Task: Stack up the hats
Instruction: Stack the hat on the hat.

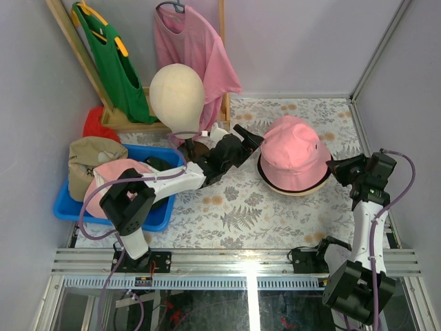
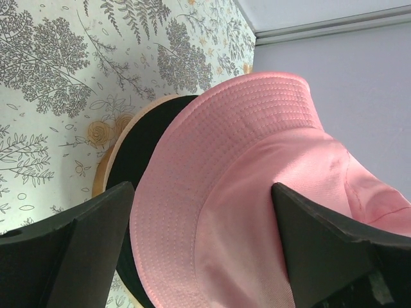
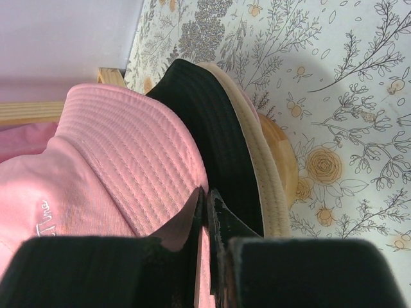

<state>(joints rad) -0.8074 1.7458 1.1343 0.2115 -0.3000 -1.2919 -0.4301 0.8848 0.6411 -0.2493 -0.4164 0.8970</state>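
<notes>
Script (image 3: 42,215) on pink bucket hat (image 3: 128,167) illegible; right tool (image 3: 207,205) pinches its brim; left tool (image 2: 202,199) open, empty.

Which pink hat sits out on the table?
The pink bucket hat, stacked on a dark hat; the pink cap lies in the blue bin.

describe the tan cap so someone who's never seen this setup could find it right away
Find the blue bin on the table's left side. At its far left end, spilling over the rim, lies the tan cap. It is crumpled khaki fabric, unlike the pink cap beside it and the smooth mannequin head further back.
</notes>
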